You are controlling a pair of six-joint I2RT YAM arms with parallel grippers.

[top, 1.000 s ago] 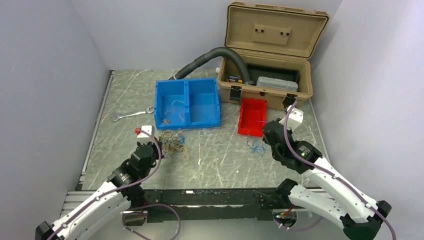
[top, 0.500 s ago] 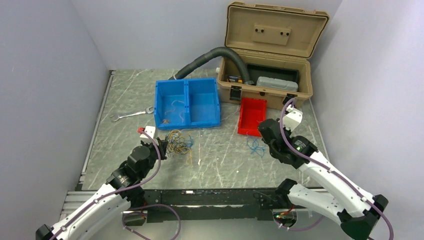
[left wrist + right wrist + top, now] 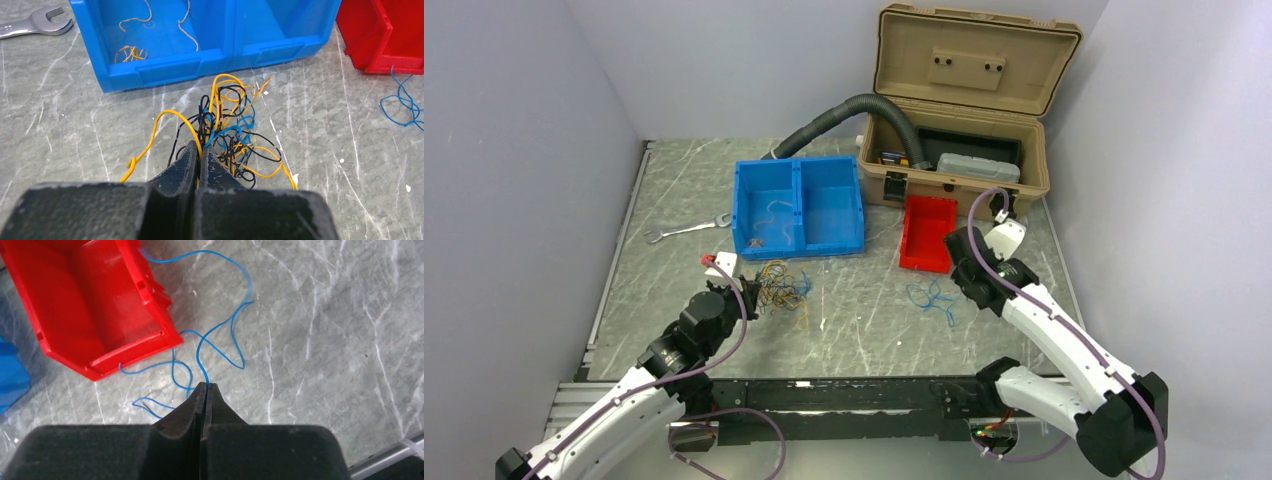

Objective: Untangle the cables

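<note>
A tangle of thin yellow, blue and black cables (image 3: 230,135) lies on the table in front of the blue bin; it also shows in the top view (image 3: 781,287). My left gripper (image 3: 200,146) is shut on a yellow wire at the tangle's near edge; in the top view it (image 3: 742,293) sits left of the tangle. A loose blue wire (image 3: 220,335) lies beside the red bin, seen from above too (image 3: 931,296). My right gripper (image 3: 206,385) is shut on this blue wire, just right of it in the top view (image 3: 964,280).
A blue two-compartment bin (image 3: 799,205) holds a few wire pieces (image 3: 131,51). A red bin (image 3: 927,233) stands right of it. An open tan toolbox (image 3: 959,110) and a grey corrugated hose (image 3: 844,115) are at the back. A wrench (image 3: 686,229) lies at the left.
My right arm has come down and turned, and the blue wire is drawn out longer. My left gripper has moved slightly forward with the tangle.
</note>
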